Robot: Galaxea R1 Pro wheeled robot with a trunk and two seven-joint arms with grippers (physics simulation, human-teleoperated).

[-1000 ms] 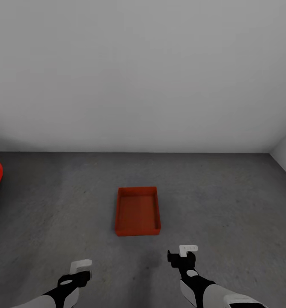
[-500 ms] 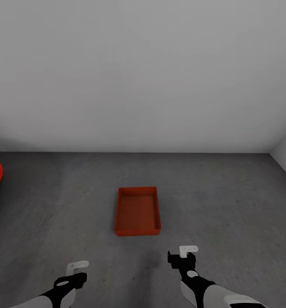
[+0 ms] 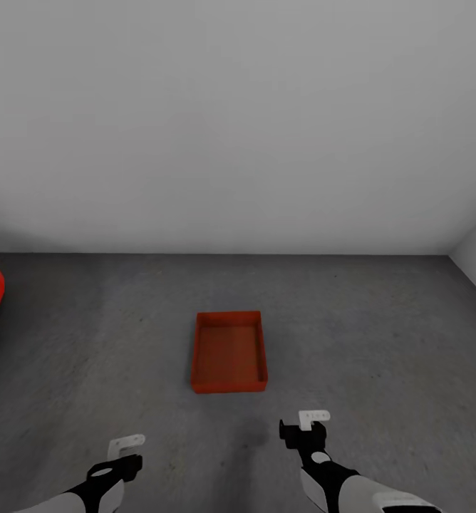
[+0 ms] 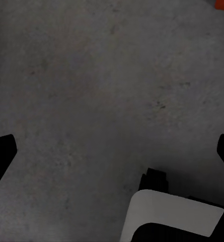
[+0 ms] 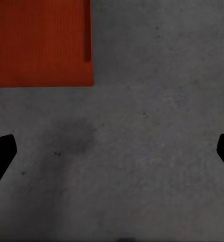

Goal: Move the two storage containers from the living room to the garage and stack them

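The head view looks down from high; both wrist views face the floor (image 3: pixel 380 335) closely, sharing its grey surface.

Even, dim, diffuse light; soft shadow on floor (image 3: pixel 252 434); wrist views slightly blurred.

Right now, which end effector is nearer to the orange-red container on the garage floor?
The right end effector. It hangs just short of the storage container's near right corner, apart from it. The left end effector sits lower and farther back toward the robot, off the container's left side.
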